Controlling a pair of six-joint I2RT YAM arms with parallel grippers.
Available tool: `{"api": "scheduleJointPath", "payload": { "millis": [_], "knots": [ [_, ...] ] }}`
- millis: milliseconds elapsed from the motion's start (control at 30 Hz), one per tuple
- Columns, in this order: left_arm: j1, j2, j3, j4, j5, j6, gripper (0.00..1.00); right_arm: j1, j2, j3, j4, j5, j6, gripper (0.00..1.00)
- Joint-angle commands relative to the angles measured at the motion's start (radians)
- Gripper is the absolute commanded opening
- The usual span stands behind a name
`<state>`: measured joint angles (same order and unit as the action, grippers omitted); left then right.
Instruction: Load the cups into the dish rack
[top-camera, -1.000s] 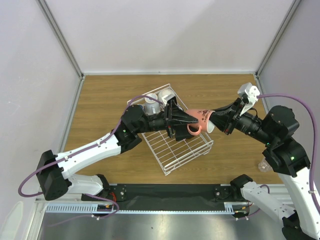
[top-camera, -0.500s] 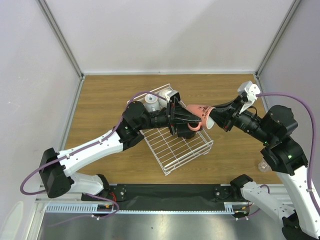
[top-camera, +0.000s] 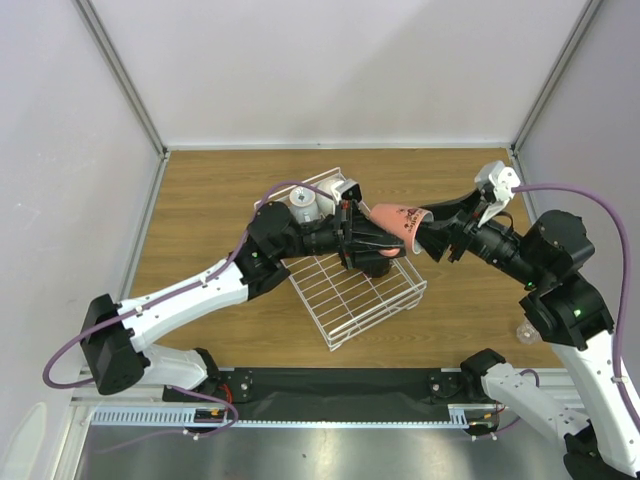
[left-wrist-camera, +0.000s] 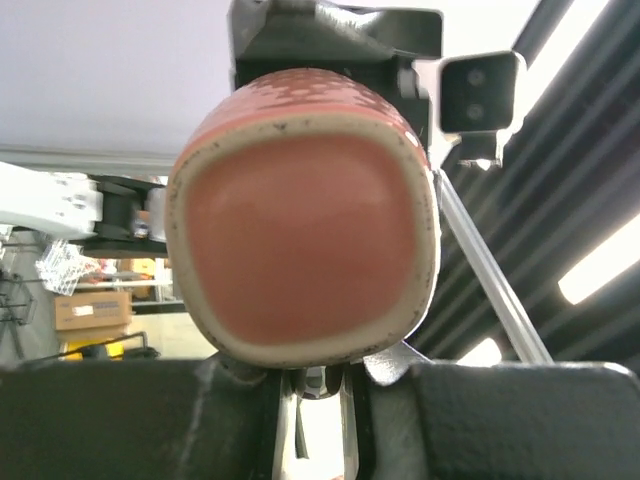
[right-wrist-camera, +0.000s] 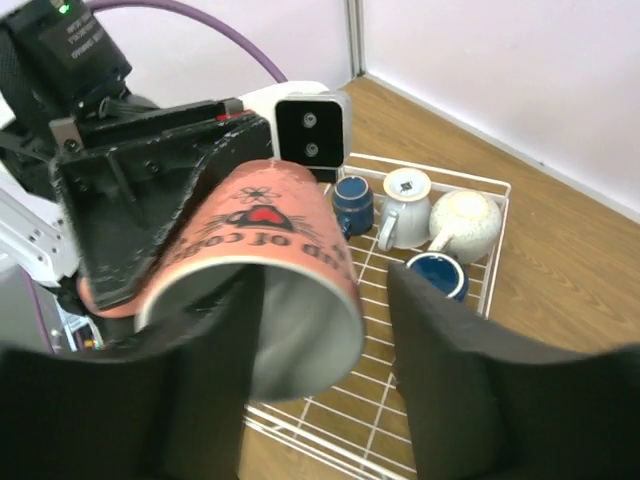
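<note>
The loading looks well advanced but not finished. The left gripper reaches out over the dish rack. In its wrist view its fingers are drawn close with only a narrow slot between them, just under the base of the salmon-pink mug. They appear to be clamped on the mug's handle, though the handle itself is hidden.

Five mugs already sit in the rack, four of them in its far corner:
- a navy mug;
- a white mug, base up;
- a cream mug, base up;
- a dark blue mug, just in front of the other three.

The fifth, a black mug, is under the left gripper; the rest of the grid is bare wire.

The salmon-pink mug is the sixth. It hangs on its side in the air above the rack's far edge, between the two arms, its mouth towards the right gripper. That gripper's jaws stand apart, one on either side of the mug's wall, and rack wire shows between the outer finger and the mug, so it reads as released. What seems left is to lower this mug into the free cells. No further mug can be made out on the table.

The pink mug carries a red heart under a dark flower-like drawing, with a curved line of lettering below it. In that line "of coff…" can be read and the rest cannot. The white mug's base has a small label, too small to read.
</note>
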<state>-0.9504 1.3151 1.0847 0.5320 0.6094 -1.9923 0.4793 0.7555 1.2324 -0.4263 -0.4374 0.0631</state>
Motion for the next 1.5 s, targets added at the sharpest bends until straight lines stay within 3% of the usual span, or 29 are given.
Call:
{"api": "scheduleJointPath", "payload": {
  "millis": [0, 33, 200, 367, 400, 500, 600, 767, 1000, 1267, 1467],
  "knots": [
    [0.035, -0.016, 0.049, -0.053, 0.015, 0.088, 0.0, 0.008, -0.004, -0.001, -0.046, 0.029, 0.015, 0.6],
    [0.045, -0.03, 0.06, -0.116, 0.019, 0.175, 0.0, 0.008, -0.004, -0.004, -0.055, 0.049, 0.021, 0.73],
    [0.14, -0.068, 0.152, -0.523, 0.023, 0.513, 0.0, 0.008, -0.028, -0.025, -0.172, 0.285, 0.076, 0.94],
    [0.185, -0.071, 0.253, -0.89, -0.095, 0.847, 0.0, 0.007, -0.077, -0.054, -0.279, 0.433, 0.162, 0.97],
    [0.18, -0.062, 0.289, -1.064, -0.194, 0.991, 0.0, 0.007, -0.099, -0.06, -0.307, 0.465, 0.211, 0.96],
    [0.148, -0.025, 0.409, -1.268, -0.38, 1.194, 0.0, 0.007, -0.123, -0.06, -0.376, 0.569, 0.285, 0.96],
    [0.101, -0.023, 0.429, -1.4, -0.656, 1.28, 0.0, 0.007, -0.131, -0.039, -0.432, 0.615, 0.333, 0.96],
    [0.019, -0.068, 0.263, -1.324, -0.949, 1.357, 0.0, 0.007, -0.124, 0.015, -0.486, 0.644, 0.33, 0.96],
    [0.016, -0.048, 0.046, -1.184, -1.147, 1.379, 0.0, 0.007, -0.145, 0.042, -0.538, 0.677, 0.356, 0.96],
    [0.035, 0.094, 0.072, -1.084, -1.085, 1.443, 0.0, 0.008, -0.151, 0.059, -0.58, 0.706, 0.402, 0.96],
    [0.076, 0.214, 0.121, -1.142, -1.074, 1.403, 0.0, 0.007, -0.104, 0.087, -0.606, 0.698, 0.457, 0.95]
  ]
}}
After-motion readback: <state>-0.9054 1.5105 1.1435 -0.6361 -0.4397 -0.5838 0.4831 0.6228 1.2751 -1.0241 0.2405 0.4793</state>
